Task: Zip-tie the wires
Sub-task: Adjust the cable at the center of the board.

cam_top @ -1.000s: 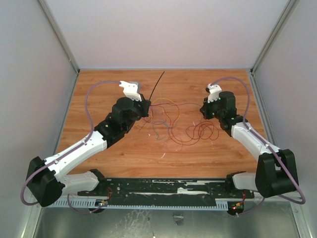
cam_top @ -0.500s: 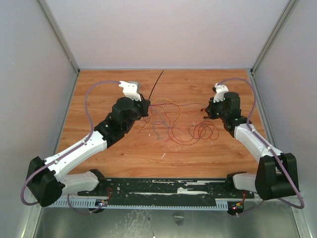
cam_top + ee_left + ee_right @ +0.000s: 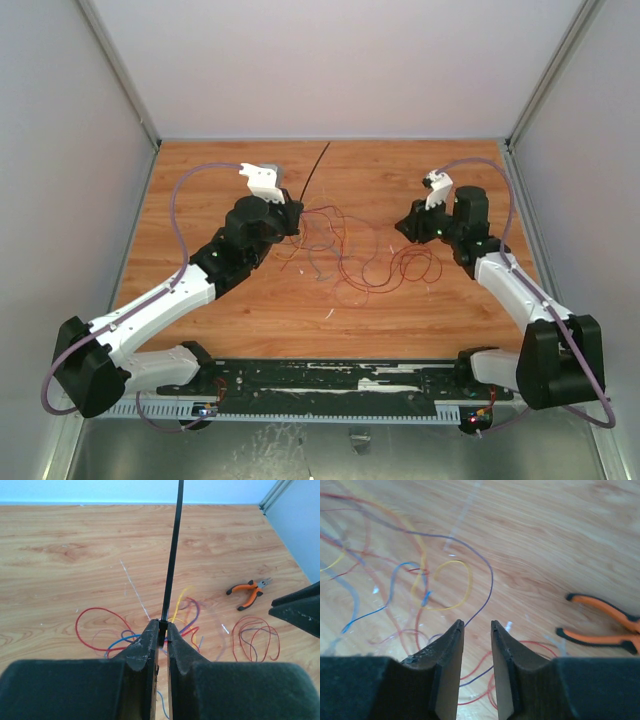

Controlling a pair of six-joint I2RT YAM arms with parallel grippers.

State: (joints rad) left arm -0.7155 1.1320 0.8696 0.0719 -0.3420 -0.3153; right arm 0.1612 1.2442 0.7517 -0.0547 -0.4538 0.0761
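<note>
The zip tie [image 3: 171, 555] stands pinched between the left jaws.

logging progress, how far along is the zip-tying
Done: the left gripper has the thin black plastic zip tie pinched. In hand: the right gripper hovers open over the thin coloured wires. Left: the wires lie loose, unbundled, untied.

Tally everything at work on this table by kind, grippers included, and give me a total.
Wires, one loose tangle, strands too snarled to count apart: 1
Zip tie: 1
Pliers: 1
Grippers: 2, the left gripper shut on the zip tie, the right gripper open
Total: 5
</note>
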